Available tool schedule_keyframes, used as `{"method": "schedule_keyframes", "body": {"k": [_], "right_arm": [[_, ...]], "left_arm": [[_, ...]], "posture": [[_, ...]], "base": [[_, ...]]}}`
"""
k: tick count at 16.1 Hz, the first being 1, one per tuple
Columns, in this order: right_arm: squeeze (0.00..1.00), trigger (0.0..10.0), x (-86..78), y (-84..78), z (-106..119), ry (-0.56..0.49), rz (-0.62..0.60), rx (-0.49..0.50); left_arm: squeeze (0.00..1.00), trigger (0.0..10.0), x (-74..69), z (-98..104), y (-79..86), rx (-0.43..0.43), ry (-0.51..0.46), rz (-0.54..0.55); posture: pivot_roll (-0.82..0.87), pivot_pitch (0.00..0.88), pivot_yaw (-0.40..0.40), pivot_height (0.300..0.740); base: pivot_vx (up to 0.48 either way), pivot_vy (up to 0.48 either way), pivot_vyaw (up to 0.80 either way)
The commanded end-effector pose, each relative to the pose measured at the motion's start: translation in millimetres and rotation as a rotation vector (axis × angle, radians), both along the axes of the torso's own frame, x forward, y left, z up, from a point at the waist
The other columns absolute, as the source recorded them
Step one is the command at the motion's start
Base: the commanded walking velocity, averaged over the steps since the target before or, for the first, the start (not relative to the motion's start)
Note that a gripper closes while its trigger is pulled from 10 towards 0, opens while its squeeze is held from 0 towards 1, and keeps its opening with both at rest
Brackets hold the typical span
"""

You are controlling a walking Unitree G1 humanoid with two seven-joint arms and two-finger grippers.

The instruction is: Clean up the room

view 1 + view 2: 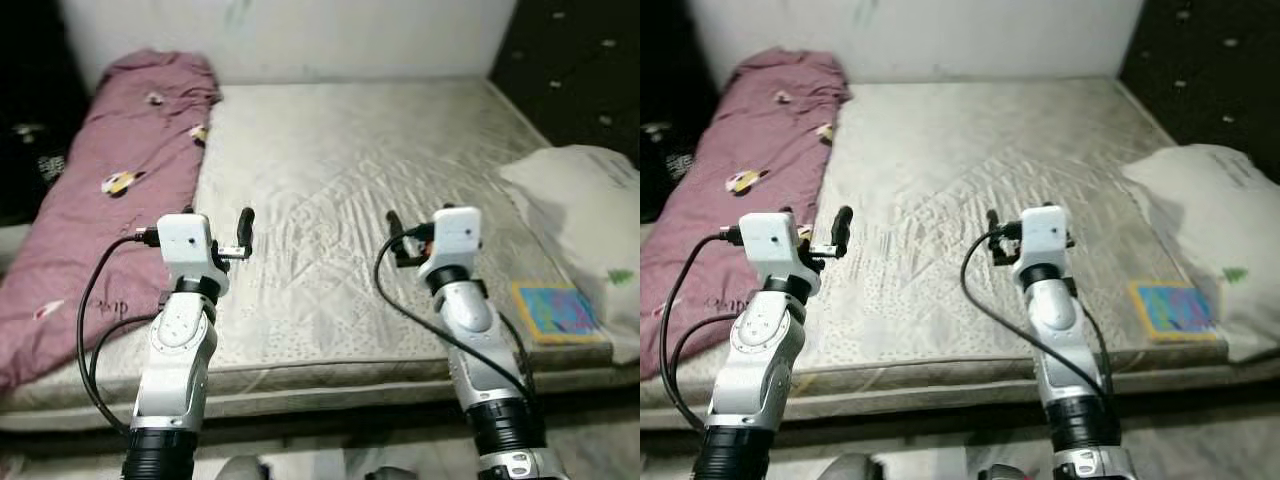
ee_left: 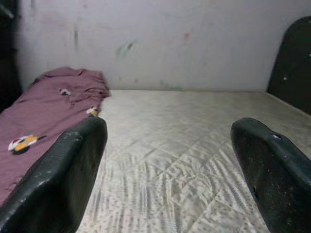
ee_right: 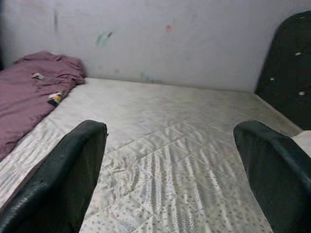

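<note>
Mattress (image 1: 340,190) bare beneath both open pincers (image 2: 170,165).

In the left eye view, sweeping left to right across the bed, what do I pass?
Purple blanket → left gripper → bare mattress → right gripper → colourful book → white pillow.

A pale wall (image 1: 300,35) is standing behind the far edge of the mattress, and a dark studded headboard (image 1: 580,70) is rising along its right edge
</note>
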State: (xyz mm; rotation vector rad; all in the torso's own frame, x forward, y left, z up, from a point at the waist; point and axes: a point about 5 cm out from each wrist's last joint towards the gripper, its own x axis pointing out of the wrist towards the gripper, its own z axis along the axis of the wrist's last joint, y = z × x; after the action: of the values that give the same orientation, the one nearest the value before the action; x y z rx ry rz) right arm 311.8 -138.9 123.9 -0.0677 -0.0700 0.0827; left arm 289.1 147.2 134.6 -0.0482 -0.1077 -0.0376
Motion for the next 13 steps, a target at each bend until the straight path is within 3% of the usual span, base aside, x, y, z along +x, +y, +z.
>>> {"method": "schedule_keyframes", "body": {"k": [1, 13], "right_arm": [[0.00, 10.0, 2.3, 9.6, 4.8, -0.013, 0.025, 0.010], [0.00, 10.0, 3.3, 9.4, 2.9, 0.002, 0.040, -0.004]], "left_arm": [[0.00, 10.0, 0.4, 1.9, 9.2, 0.005, -0.004, 0.022], [0.00, 10.0, 0.1, 2.2, 6.7, -0.003, -0.012, 0.018]], "posture": [[0.01, 0.000, -0.022, 0.740], [0.01, 0.000, -0.028, 0.740]], "base": [[0.000, 0.480, 0.00], [0.000, 0.480, 0.00]]}}
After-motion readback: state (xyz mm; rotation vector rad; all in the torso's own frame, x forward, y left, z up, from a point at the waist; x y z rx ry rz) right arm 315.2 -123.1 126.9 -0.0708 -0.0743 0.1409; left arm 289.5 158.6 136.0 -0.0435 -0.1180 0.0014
